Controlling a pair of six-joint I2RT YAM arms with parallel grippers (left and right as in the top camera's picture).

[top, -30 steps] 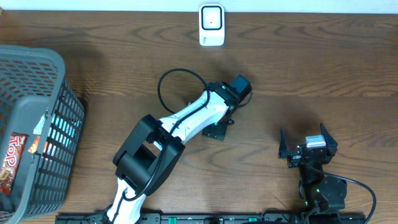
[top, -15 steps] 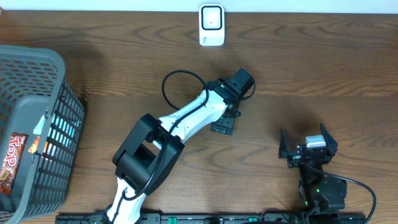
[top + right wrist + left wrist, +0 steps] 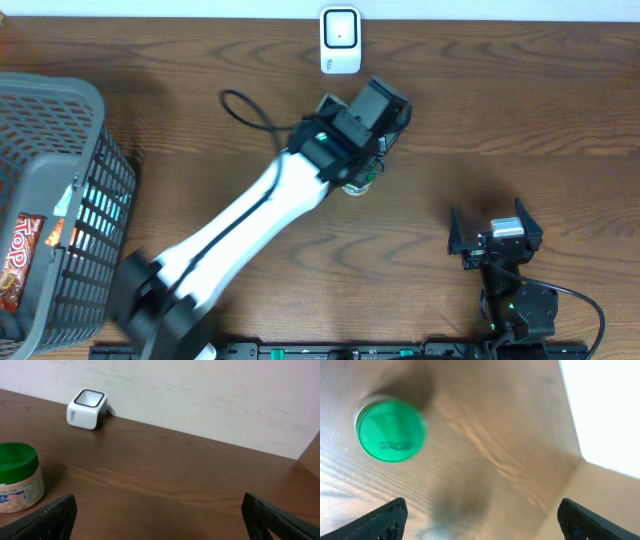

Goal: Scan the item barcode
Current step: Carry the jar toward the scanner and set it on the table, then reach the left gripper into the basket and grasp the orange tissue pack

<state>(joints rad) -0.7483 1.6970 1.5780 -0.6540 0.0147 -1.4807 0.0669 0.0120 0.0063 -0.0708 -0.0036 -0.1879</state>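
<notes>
2 claws are gaping open, holding nothing. The left claw (image 3: 482, 521) is hovering above the green-lid jar (image 3: 391, 430). The right claw (image 3: 160, 516) is resting well apart.

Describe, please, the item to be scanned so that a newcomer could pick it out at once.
On the brown wooden table, look in front of the white scanner at the back edge. There stands a small upright jar with a pale label; its round green lid sets it apart from the white scanner and the grey basket.
</notes>
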